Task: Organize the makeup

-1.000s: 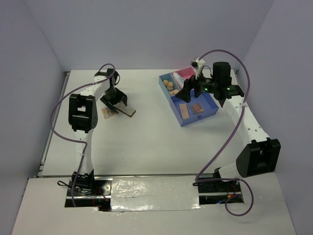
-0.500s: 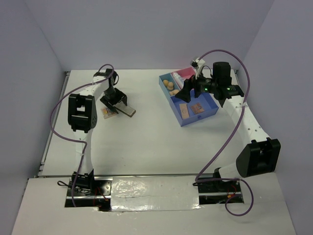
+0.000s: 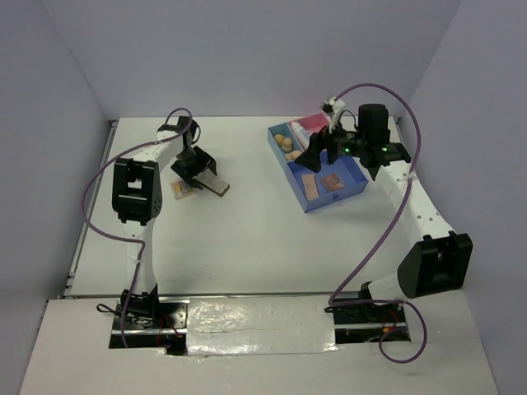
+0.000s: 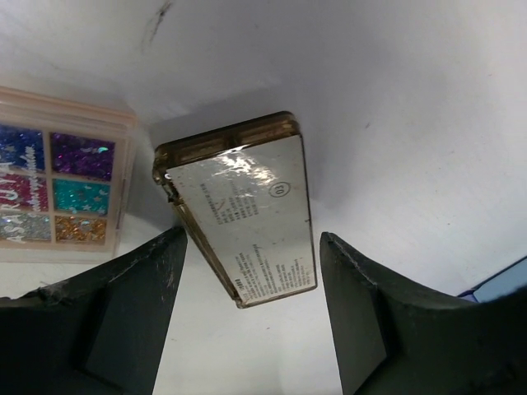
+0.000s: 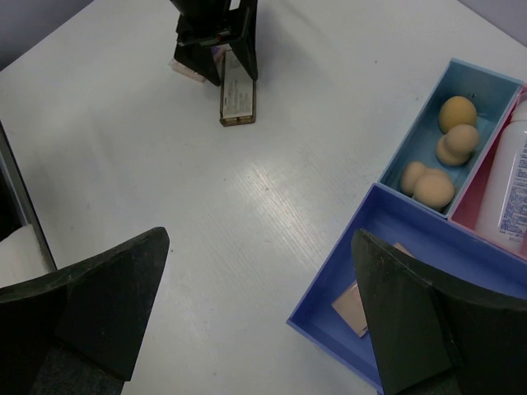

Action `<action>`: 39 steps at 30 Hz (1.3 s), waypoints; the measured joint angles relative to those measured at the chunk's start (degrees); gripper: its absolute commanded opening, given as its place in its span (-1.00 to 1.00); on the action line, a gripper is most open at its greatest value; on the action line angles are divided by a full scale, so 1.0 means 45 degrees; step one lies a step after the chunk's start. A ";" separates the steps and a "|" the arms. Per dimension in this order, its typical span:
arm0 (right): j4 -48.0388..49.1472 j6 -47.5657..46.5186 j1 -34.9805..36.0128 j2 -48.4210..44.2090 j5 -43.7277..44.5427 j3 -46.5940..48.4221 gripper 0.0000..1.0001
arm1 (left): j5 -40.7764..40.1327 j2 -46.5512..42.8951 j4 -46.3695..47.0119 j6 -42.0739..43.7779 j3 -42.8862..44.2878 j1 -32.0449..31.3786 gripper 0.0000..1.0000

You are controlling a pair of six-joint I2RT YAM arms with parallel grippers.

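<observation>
Left wrist: brown-gold palette (image 4: 243, 214), back-label print illegible; L jaws, R jaws spread.

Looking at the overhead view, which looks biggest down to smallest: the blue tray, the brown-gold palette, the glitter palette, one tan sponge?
1. Blue tray
2. Brown-gold palette
3. Tan sponge
The glitter palette is partly hidden, so I can't rank it against the brown-gold one; what shows still looks larger than the sponge.

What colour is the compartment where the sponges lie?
The compartment is light blue; the right wrist view shows it best.
</observation>
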 measured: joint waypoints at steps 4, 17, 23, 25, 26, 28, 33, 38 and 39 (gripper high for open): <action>0.0000 0.0005 0.0000 0.0000 0.0000 0.0000 0.99 | -0.0024 -0.0068 0.0287 -0.0029 -0.0053 0.0000 0.57; 0.0000 0.0000 0.0000 0.0000 0.0005 0.0000 0.99 | -0.0160 0.1311 -0.1836 -0.0034 0.2200 -0.0073 0.56; 0.0010 0.0000 0.0000 0.0000 0.0005 0.0000 0.99 | -0.0461 0.1957 -0.3094 -0.0019 0.3279 -0.0117 0.56; 0.0010 0.0000 0.0000 0.0000 0.0010 0.0000 0.99 | -0.0491 0.2055 -0.3361 -0.0005 0.3405 -0.0146 0.54; 0.0005 -0.0005 0.0000 0.0000 0.0010 0.0000 0.99 | -0.0539 0.2064 -0.3507 0.0015 0.3405 -0.0151 0.54; 0.0010 -0.0005 0.0000 0.0000 0.0005 0.0000 0.99 | -0.0709 0.2079 -0.3818 0.0039 0.3351 -0.0165 0.52; 0.0010 0.0000 0.0000 -0.0005 0.0005 -0.0005 0.99 | -0.0899 0.1685 -0.3784 0.0180 0.2501 -0.0219 0.28; 0.0005 0.0000 0.0000 -0.0005 -0.0019 -0.0005 0.99 | -0.0763 0.0942 -0.2982 0.0860 0.1180 -0.0248 -0.53; 0.0005 0.0000 0.0000 -0.0005 -0.0039 -0.0005 0.99 | -0.0617 0.0772 -0.2793 0.1044 0.0913 -0.0243 -0.74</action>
